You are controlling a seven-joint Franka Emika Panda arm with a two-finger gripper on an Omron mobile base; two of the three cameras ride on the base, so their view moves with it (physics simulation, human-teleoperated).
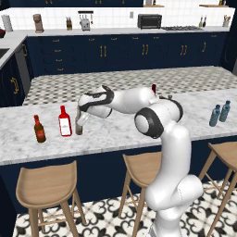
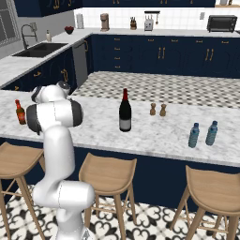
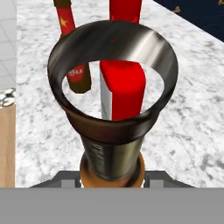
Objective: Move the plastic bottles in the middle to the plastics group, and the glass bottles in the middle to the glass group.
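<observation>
Gripping the slim amber-brown bottle (image 1: 79,123) around its body, the gripper (image 1: 82,112) hangs low over the left end of the marble counter (image 1: 115,132). From the hand view that bottle (image 3: 112,144) rises straight at the camera, its dark ribbed neck and open metallic mouth close to the lens, and the jaws sit closed against it on either side. Whether its base rests on the counter or hovers just above it, I cannot tell.

Just beside it, to its left in the left base view, stands the flat-sided red bottle (image 1: 65,121) with its white label, seen through and over the bottle's mouth from the hand view (image 3: 123,89). A little further left stands the small brown bottle (image 1: 39,129) with a red label, upright and apart from the red one; it also shows at the counter's left end in the right base view (image 2: 20,112).

Further along the counter, near the middle, the tall dark wine bottle (image 2: 125,111) stands upright with its red foil top and pale label. Behind it to the right are two small brown shakers (image 2: 157,109), side by side.

At the far right end two translucent blue plastic bottles (image 2: 202,134) with dark caps stand close together, well apart from everything else.
</observation>
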